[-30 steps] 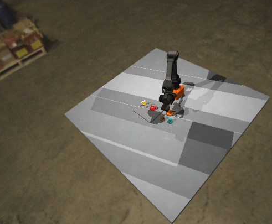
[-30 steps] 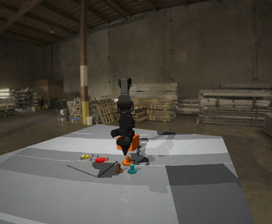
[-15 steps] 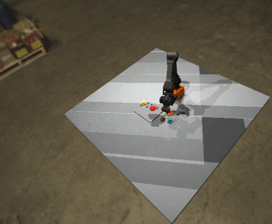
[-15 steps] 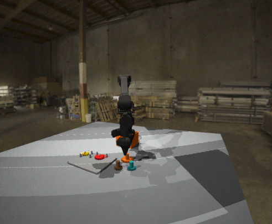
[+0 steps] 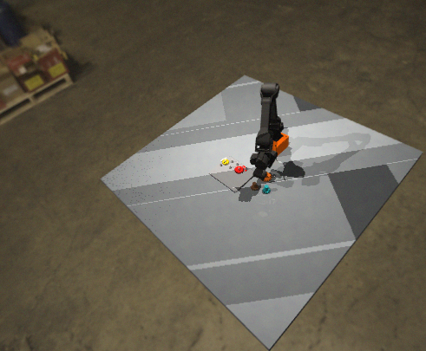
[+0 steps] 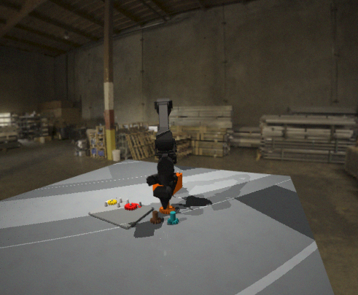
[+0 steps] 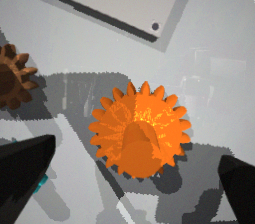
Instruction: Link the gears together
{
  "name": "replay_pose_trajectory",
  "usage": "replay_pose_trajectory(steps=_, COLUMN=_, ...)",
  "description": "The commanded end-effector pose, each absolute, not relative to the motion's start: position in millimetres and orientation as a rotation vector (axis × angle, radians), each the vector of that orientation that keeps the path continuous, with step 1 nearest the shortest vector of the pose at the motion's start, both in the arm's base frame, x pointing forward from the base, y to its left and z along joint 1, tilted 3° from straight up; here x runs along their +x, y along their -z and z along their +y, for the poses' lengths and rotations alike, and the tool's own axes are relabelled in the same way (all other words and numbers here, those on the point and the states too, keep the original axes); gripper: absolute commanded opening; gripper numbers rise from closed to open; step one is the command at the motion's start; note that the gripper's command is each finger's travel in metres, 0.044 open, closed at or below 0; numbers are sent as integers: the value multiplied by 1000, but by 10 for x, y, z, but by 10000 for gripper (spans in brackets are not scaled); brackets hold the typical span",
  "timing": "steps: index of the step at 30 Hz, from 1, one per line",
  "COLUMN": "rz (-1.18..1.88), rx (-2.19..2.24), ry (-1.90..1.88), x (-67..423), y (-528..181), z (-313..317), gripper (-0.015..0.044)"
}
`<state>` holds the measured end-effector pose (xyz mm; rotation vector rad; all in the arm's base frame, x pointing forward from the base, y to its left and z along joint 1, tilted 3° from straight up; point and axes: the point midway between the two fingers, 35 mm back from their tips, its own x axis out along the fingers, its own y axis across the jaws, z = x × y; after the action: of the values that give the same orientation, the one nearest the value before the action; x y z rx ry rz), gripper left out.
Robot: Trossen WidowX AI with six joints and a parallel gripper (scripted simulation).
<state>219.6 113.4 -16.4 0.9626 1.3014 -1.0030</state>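
Open gripper [image 5: 265, 178] [image 6: 166, 209] [image 7: 137, 153] above the orange gear [image 5: 267, 177] [image 6: 167, 210] [image 7: 141, 130]

Its fingers stand wide, grasping nothing; the grey board [image 5: 234, 180] [image 6: 122, 217] [image 7: 132, 12] lies left.

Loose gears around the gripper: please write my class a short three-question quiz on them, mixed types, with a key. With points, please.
1. True or false: the gripper [image 5: 262, 177] [image 6: 166, 207] [image 7: 137, 153] is closed on the orange gear [image 5: 267, 177] [image 6: 167, 210] [image 7: 140, 132].
2. Multiple choice: which gear is already on the grey board [image 5: 234, 182] [image 6: 122, 217] [image 7: 132, 12]?
a) brown
b) red
c) teal
3. Fill in the blank: in the wrist view, the loose gear at the left edge, above the black finger, is ____.

Key: 1. false; 2. b; 3. brown
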Motion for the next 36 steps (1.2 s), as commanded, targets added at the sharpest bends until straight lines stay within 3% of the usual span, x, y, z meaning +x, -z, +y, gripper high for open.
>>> replay_pose_trajectory(steps=1, rz=1298, rx=958, ry=1009, x=2187, y=196, z=1118, gripper=440)
replay_pose_trajectory(steps=3, rz=1298, rx=958, ry=1009, x=2187, y=196, z=1118, gripper=440)
replay_pose_trajectory(steps=17, rz=1298, rx=958, ry=1009, x=2187, y=196, z=1118, gripper=72)
replay_pose_trajectory(steps=25, rz=1298, rx=958, ry=1009, x=2188, y=192, z=1119, gripper=0)
replay_pose_trajectory(steps=36, rz=1298, rx=958, ry=1008, x=2256, y=-51, z=1162, gripper=0)
